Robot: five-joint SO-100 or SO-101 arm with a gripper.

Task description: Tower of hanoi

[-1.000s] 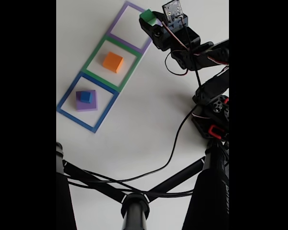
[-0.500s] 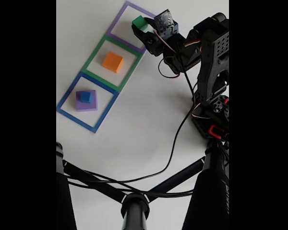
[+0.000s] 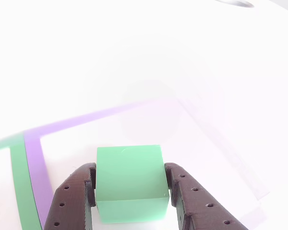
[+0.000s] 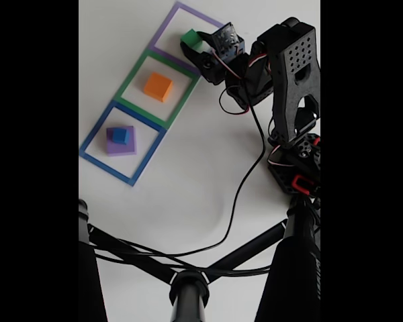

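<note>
On the white table (image 4: 188,188) the flat purple square outline (image 4: 162,30) lies at 12 o'clock in the fixed view, probably as the target field. The large matte purple block (image 4: 121,142) at 9 o'clock carries the small blue cube (image 4: 120,135), and the orange-yellow block (image 4: 158,86) sits between. The black two-finger tool (image 3: 129,191) is clamped on the matte green block (image 3: 129,179), over the purple outline, likely to set it down there.

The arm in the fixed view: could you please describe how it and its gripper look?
The arm is black plastic, one flat link perforated with small holes, with a red part near its base and thin black cables trailing off. The gripper has dark fingers dotted with small holes.
</note>
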